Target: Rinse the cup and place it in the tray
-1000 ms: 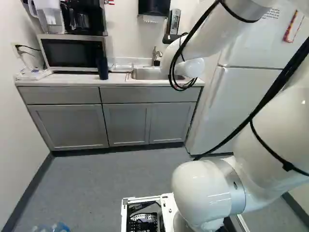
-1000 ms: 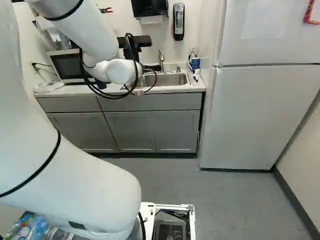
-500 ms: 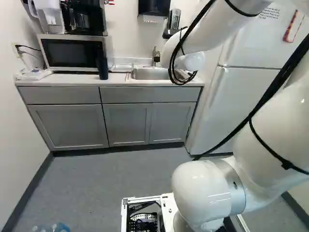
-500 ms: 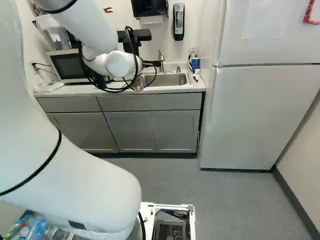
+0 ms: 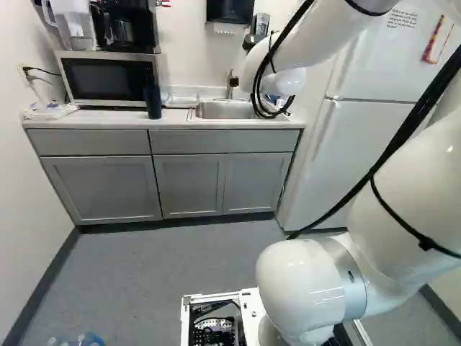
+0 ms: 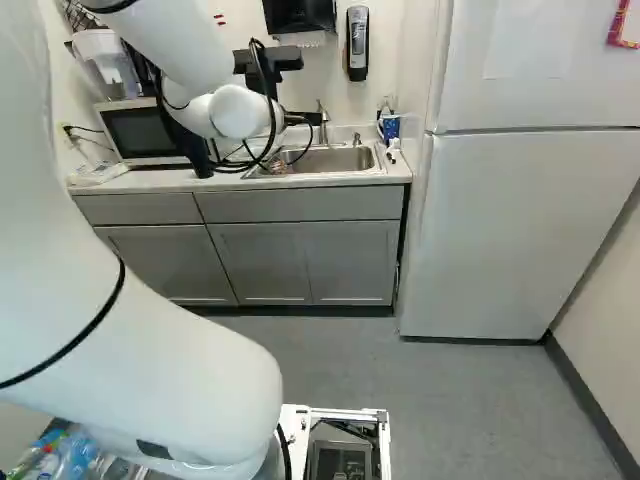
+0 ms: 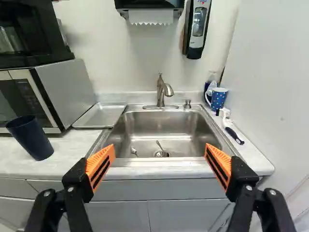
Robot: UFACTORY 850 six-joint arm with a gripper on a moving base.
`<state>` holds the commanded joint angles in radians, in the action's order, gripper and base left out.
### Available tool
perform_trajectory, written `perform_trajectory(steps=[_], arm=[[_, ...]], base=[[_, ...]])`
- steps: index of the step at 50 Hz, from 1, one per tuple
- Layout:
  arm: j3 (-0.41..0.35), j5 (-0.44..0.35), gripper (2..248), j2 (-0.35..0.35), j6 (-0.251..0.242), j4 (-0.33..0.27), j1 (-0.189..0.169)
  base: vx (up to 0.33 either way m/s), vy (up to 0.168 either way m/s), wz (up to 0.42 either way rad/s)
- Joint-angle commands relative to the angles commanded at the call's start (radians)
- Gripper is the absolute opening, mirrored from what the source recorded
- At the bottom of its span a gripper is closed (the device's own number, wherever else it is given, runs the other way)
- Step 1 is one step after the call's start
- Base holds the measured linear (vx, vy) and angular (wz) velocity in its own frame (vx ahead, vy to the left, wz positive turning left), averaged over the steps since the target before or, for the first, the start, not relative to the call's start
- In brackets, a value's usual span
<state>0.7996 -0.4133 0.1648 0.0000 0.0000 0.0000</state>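
My gripper (image 6: 302, 118) is mostly hidden behind the arm's wrist in the right base view. In the wrist view the gripper (image 7: 159, 153) stands open before the sink's front edge, nothing between its orange pads. A dark blue cup (image 7: 32, 139) stands upright on the counter beyond one finger, outside the gripper; the same cup (image 5: 153, 103) is before the microwave. The shallow metal tray (image 7: 100, 116) lies bare between microwave and sink. Ahead of the gripper are the steel sink (image 7: 161, 126), with a spoon-like utensil (image 7: 159, 145) by its drain, and the faucet (image 7: 164, 92).
A blue dotted mug (image 7: 218, 98) and a brush (image 7: 231, 128) are on the sink's far side from the tray. A soap dispenser (image 7: 197, 26) and a paper towel dispenser (image 7: 149, 9) hang above. The fridge (image 6: 520, 220) flanks the counter; the microwave (image 5: 108, 78) bounds its other end.
My arm's wrist has risen somewhat over the counter and shows more of the dark cup in the right base view. The base has stayed still, and the cup stands in the same place.
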Motion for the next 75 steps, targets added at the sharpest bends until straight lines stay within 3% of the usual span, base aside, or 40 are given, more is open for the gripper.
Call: perform_trajectory(steps=[75], arm=[[0.189,0.176,247,-0.035,0.000,0.000,0.000]], base=[[0.000,0.000,0.000]])
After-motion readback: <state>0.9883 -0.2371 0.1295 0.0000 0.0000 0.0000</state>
